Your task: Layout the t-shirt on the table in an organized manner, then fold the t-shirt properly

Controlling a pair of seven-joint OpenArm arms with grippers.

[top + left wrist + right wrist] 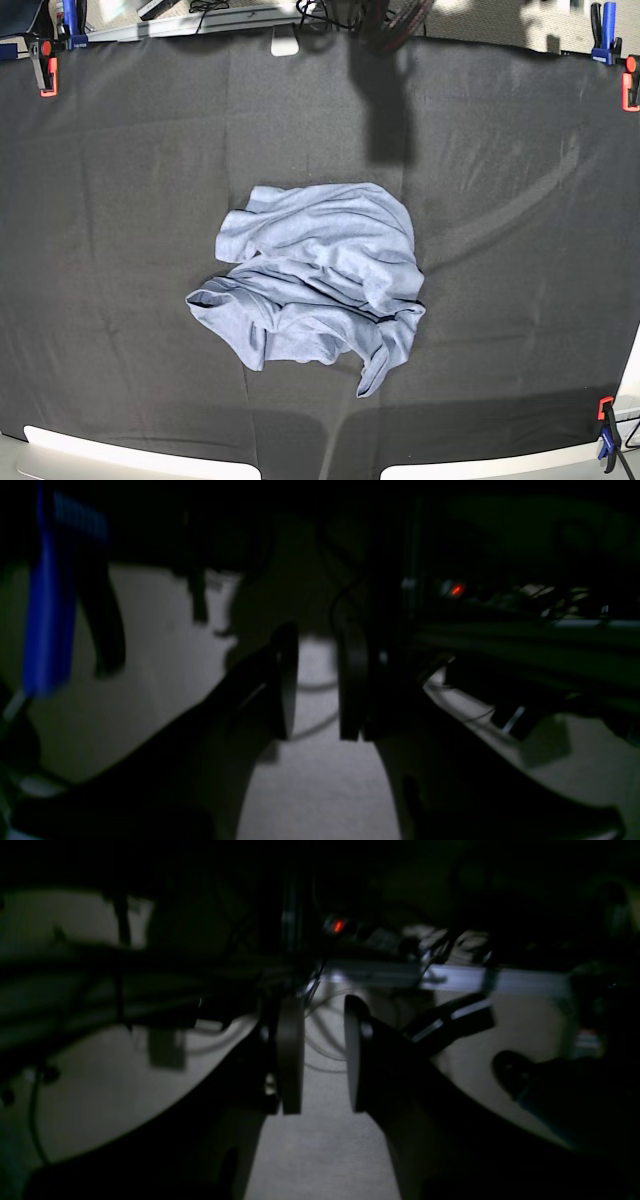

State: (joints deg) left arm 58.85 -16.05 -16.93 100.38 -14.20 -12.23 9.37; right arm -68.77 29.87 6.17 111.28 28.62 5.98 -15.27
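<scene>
The left end effector (317, 685) is seen in its wrist view with its jaws apart and nothing between them, only pale floor and cables beyond; the right end effector (324, 1060) is likewise seen parted and empty, with a metal rail and a red indicator light behind it; neither is seen in the base view, so both appear to be held off the worktop (110, 200), below or beside its edge.

The t-shirt (315, 285) lies crumpled in a heap at about the middle of the worktop, well apart from both end effectors; it is bunched in folds, with a hem or sleeve trailing toward the near right; no lettering can be made out. Its long axis, as far as one can be judged, runs from far right to near left.

Which arm is nearer cannot be told, as the heap sits close to the centre line; laying out is judged not yet begun; both arms would have to be brought over the cloth first. Orange and blue clamps (46, 70) are seen at the corners.
</scene>
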